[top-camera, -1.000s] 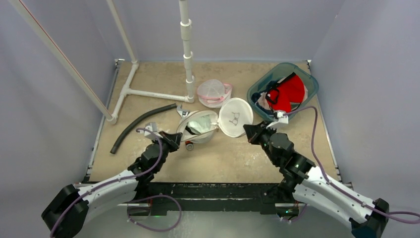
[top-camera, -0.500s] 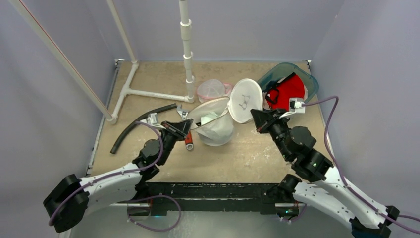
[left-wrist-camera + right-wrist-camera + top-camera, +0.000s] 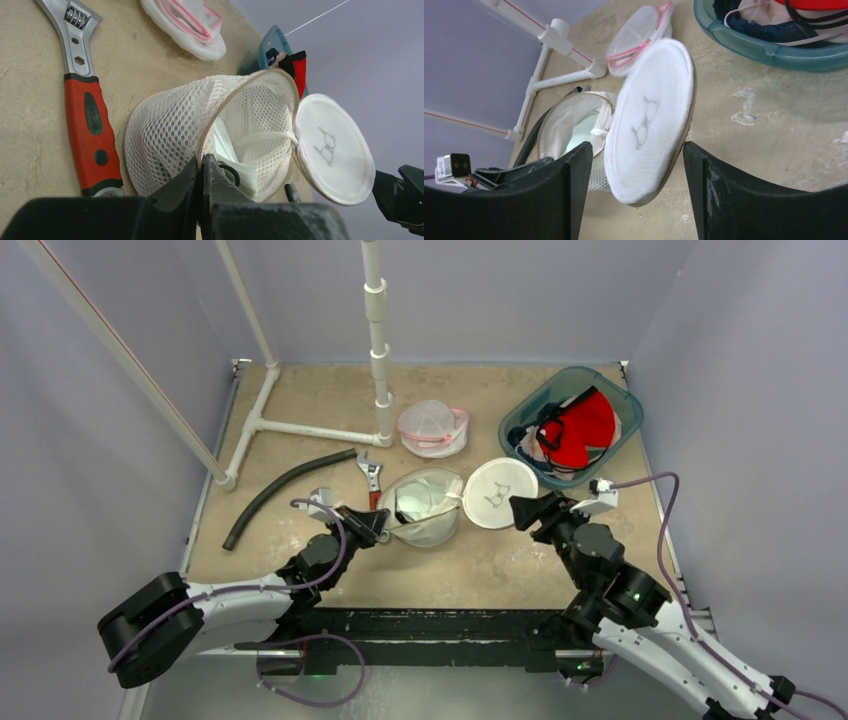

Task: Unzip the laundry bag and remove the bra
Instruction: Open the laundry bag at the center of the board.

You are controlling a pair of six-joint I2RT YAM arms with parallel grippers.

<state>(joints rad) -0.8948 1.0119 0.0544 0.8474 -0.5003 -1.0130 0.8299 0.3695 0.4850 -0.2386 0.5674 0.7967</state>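
bag [image 3: 425,508] lies unzipped in the middle of the top view, its lid [image 3: 500,493] flopped to the right. left gripper [image 3: 202,167] is pressed together on the rim [image 3: 235,90], probably to hold the mouth steady. right gripper [image 3: 518,505] is spread beside the lid, not clamping it. pale bra [image 3: 223,143], i think, is still inside.

**Desk:** What moved in that last second?

**Operator:** My left gripper [image 3: 378,525], pinched on the rim, has kept hold of the mesh laundry bag [image 3: 425,508] at about the same height. Its round lid flap [image 3: 500,493] has sunk from standing high to beside the bag's mouth.

**Desk:** And the right?

**Operator:** My right gripper [image 3: 520,508] has drawn back toward me, fingers apart.
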